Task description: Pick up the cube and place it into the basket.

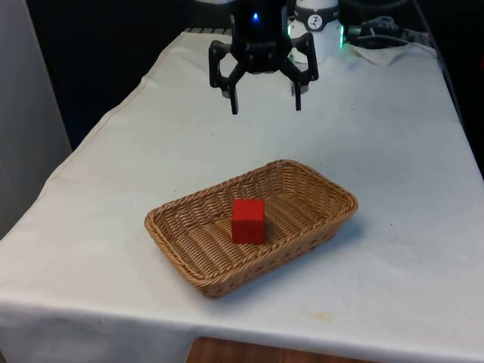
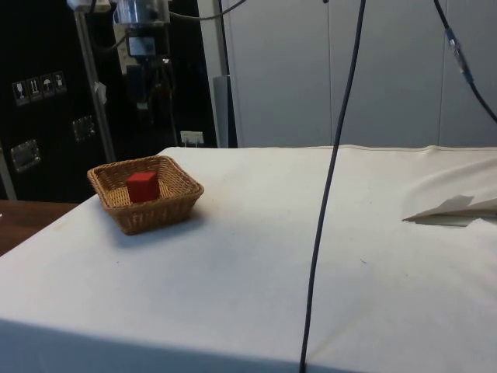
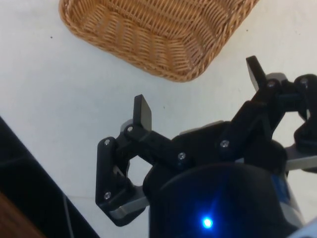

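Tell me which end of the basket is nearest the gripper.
The basket's far short end, on the front view's right, lies nearest the open gripper; the red cube sits mid-basket.

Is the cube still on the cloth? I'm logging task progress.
No, the red cube sits inside the wicker basket, apart from the open gripper.

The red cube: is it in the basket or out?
In. The red cube sits on the basket floor, wicker walls around it.

One red cube [image 1: 248, 220]; one wicker basket [image 1: 181, 243]; one claw [image 1: 266, 104] — one white-clothed table [image 1: 393, 151]
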